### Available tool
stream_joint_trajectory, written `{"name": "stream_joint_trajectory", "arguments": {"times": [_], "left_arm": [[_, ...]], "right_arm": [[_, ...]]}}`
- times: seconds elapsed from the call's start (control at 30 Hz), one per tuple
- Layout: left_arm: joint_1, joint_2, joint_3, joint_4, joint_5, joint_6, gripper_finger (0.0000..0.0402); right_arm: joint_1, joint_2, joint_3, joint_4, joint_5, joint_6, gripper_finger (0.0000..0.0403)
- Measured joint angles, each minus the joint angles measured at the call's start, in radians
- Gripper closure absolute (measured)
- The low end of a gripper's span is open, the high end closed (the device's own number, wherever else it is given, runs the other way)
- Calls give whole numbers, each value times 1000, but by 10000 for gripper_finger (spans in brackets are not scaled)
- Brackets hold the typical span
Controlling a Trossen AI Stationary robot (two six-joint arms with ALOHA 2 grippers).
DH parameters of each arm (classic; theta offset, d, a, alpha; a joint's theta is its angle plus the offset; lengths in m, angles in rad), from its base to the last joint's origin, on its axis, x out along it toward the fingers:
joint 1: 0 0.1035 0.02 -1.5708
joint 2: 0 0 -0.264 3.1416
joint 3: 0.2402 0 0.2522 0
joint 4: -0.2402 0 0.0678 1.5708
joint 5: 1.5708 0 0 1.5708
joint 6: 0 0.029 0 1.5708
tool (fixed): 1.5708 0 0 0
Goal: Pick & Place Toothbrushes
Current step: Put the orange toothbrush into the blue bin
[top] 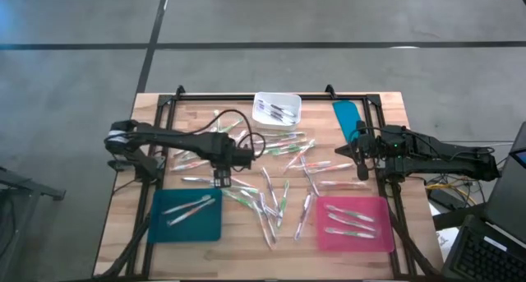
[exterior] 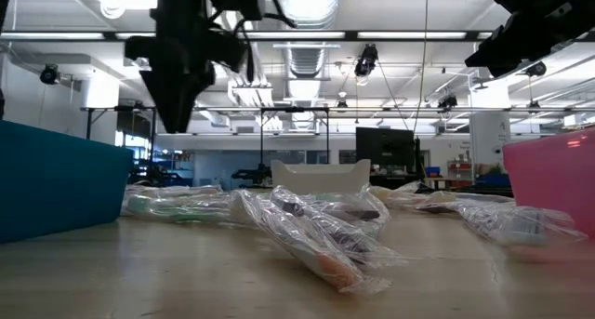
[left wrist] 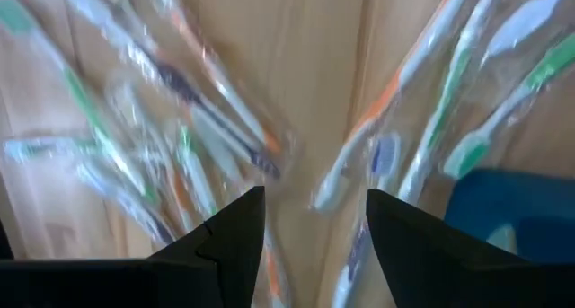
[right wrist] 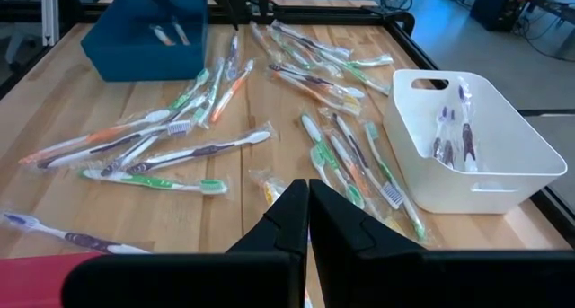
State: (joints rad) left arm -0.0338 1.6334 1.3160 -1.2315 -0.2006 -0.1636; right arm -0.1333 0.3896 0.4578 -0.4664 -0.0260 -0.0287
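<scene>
Toothbrushes [top: 275, 187]: many wrapped pieces strewn over the table [top: 246, 253] between the teal tray [top: 187, 217] and the pink tray [top: 353, 224]; a few already lie in each tray and in the white bin [top: 277, 109].

Left gripper [top: 222, 180]: hovers just beyond the teal tray, fingers half open and empty, loose brushes directly beneath and ahead.

Advice: single out one brush and descend straddling its handle, avoiding neighbouring wrappers.

Right gripper [top: 362, 173]: waits beyond the pink tray, fingers closed together, holding nothing.

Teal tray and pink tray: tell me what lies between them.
In the high view, a loose scatter of wrapped toothbrushes on bare wood lies between the teal tray and the pink tray.
</scene>
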Motion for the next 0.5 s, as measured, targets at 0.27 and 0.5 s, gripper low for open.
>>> {"name": "stream_joint_trajectory", "arguments": {"times": [0.27, 0.5], "left_arm": [[41, -136, -250, 17, 5, -108, 202], [134, -233, -439, 53, 82, -126, 202]], "right_arm": [[0, 0, 0, 0, 0, 1, 394], [0, 0, 0, 0, 0, 0, 394]]}}
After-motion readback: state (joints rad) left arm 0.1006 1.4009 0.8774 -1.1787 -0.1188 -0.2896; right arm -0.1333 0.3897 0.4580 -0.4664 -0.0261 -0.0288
